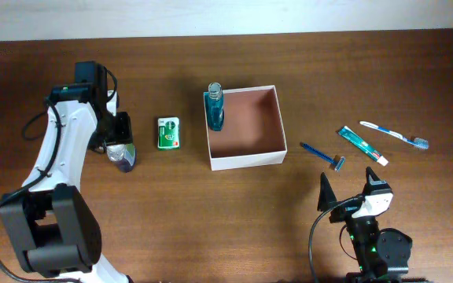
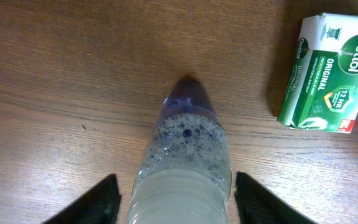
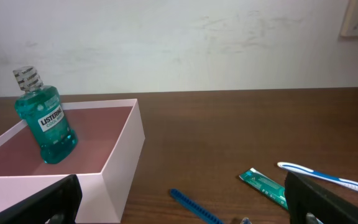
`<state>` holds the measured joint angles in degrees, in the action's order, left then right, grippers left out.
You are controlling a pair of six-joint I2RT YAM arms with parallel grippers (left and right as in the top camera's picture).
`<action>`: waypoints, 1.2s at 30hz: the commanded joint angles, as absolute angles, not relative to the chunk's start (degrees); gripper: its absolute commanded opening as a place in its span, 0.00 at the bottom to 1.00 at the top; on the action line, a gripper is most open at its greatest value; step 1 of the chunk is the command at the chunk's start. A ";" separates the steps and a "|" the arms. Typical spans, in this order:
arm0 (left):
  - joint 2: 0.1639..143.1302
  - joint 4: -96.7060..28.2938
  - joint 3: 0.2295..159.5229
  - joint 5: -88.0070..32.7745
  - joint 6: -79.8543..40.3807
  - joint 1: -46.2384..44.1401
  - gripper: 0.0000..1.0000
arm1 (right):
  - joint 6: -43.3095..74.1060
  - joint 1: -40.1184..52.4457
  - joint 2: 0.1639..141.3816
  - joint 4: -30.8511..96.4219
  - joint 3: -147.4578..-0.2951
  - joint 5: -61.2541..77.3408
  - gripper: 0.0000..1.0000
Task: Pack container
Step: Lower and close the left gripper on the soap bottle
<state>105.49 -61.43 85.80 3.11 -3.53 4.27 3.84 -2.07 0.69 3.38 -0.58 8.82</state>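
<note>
The container [image 1: 246,161] is sitting at the middle of the table, open side up, with a mouthwash [image 1: 215,108] standing upright in its far-left corner. It is looking light and thin-walled (cardboard, by the look). I am judging that it is going to slide or buckle under a sideways knock. If it needs steadying, a pinch on one wall close to a corner, where the board is stiffest, is looking like the best hold. Otherwise things are better lowered in from above, clear of the rim.

The left gripper [image 2: 176,179] is hanging well to the left of the container, with a soap [image 1: 168,132] lying between the two. Its fingers are standing apart on either side of a bottle [image 2: 185,162] of cloudy, foaming liquid, whose cap is pointing up toward the wrist. Whether they are pressing on it I cannot tell. The bottle is looking smooth and round, so I am expecting it to be slippery and best held across the body.

The right gripper [image 3: 180,180] is sitting nearer than the container and to its right, fingers spread wide and gripping nothing. A razor [image 1: 325,156], a toothpaste [image 1: 362,145] and a toothbrush [image 1: 393,135] are lying just beyond it, to the right of the container.
</note>
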 commanded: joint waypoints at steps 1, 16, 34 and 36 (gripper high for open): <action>106.08 -61.63 85.21 1.21 -3.14 4.45 0.53 | 3.42 -2.33 0.21 3.68 -0.32 8.34 0.98; 106.06 -63.09 85.21 0.78 -3.16 4.40 0.39 | 3.40 -2.33 0.21 3.68 -0.32 8.34 0.99; 106.06 -65.78 86.48 0.86 -3.16 4.40 0.66 | 3.40 -2.33 0.21 3.68 -0.32 8.34 0.99; 106.06 -66.67 87.53 0.86 -3.14 4.40 0.66 | 3.40 -2.33 0.21 3.68 -0.32 8.34 0.99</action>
